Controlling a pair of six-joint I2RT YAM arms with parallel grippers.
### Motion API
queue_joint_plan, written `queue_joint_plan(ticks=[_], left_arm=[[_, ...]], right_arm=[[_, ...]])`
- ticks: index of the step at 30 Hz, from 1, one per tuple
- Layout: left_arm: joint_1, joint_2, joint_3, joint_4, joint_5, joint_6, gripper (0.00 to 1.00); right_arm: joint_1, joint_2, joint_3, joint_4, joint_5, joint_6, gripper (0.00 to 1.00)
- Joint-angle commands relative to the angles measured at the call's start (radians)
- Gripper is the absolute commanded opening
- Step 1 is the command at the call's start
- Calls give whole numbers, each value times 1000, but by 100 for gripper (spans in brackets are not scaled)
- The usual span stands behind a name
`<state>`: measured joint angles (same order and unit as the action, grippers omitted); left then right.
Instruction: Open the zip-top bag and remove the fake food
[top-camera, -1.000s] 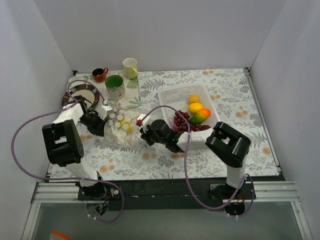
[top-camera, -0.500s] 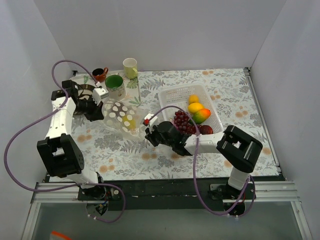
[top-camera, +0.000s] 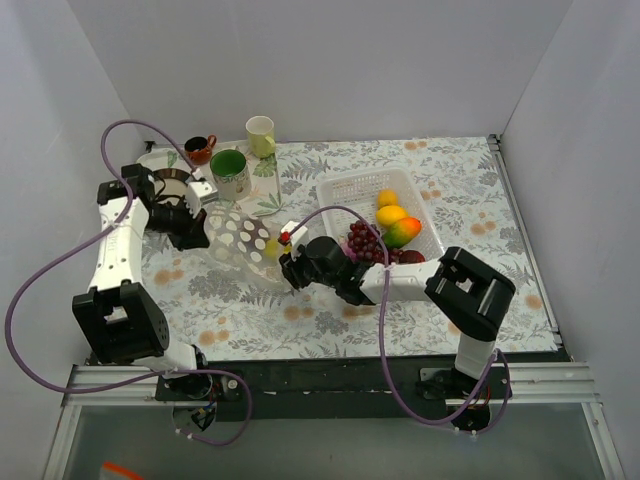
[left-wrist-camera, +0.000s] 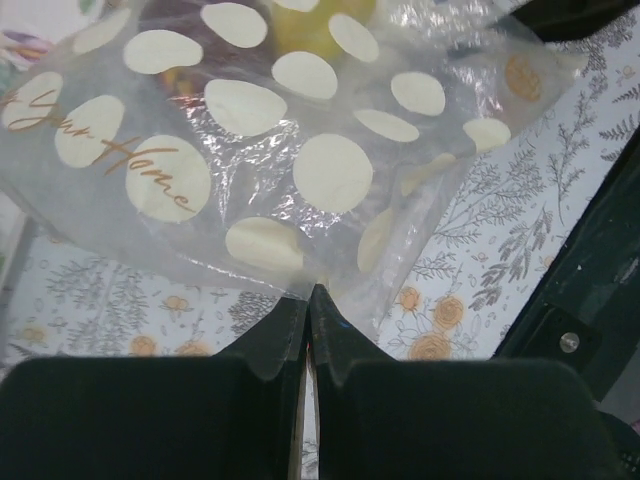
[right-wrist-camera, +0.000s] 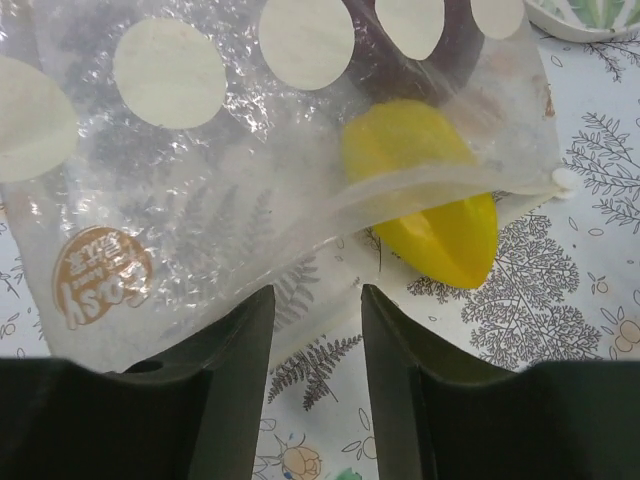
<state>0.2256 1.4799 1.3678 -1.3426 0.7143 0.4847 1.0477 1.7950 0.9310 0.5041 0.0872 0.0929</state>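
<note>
The clear zip-top bag (top-camera: 240, 240) with white polka dots hangs lifted over the table's left half. My left gripper (top-camera: 205, 222) is shut on the bag's edge (left-wrist-camera: 300, 275). A yellow lemon (right-wrist-camera: 430, 195) sticks halfway out of the bag's open mouth, resting on the cloth; it shows as a yellow spot in the top view (top-camera: 270, 246). My right gripper (right-wrist-camera: 315, 300) is open, its fingers (right-wrist-camera: 395, 340) just in front of the bag's (right-wrist-camera: 200, 190) lower edge, holding nothing. It sits at the bag's right end in the top view (top-camera: 290, 262). Dark purple food (left-wrist-camera: 310, 20) shows inside the bag.
A white perforated basket (top-camera: 345, 195) right of centre holds purple grapes (top-camera: 362, 240), yellow fruits (top-camera: 390, 213) and a mango-like piece. A green-lined mug (top-camera: 230, 172), a pale cup (top-camera: 261, 135), a brown mug (top-camera: 199, 149) and a plate (top-camera: 160, 180) stand at the back left.
My left gripper has lifted the bag up and back-left off the cloth. The right gripper has stayed near the bag's end, and the lemon now pokes out.
</note>
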Motion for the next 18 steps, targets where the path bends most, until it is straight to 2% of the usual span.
queue_joint_plan(ticks=[1, 5, 11, 18], left_arm=[[-26, -81, 96, -44, 45, -8, 0], [-49, -90, 91, -44, 27, -20, 0], [-58, -41, -18, -41, -12, -1, 0], [-60, 14, -154, 65, -145, -1, 0]], right_arm=[[3, 32, 49, 22, 8, 2, 52], [8, 32, 42, 47, 12, -10, 57], [28, 78, 100, 77, 65, -62, 63], [35, 153, 179, 106, 183, -182, 70]])
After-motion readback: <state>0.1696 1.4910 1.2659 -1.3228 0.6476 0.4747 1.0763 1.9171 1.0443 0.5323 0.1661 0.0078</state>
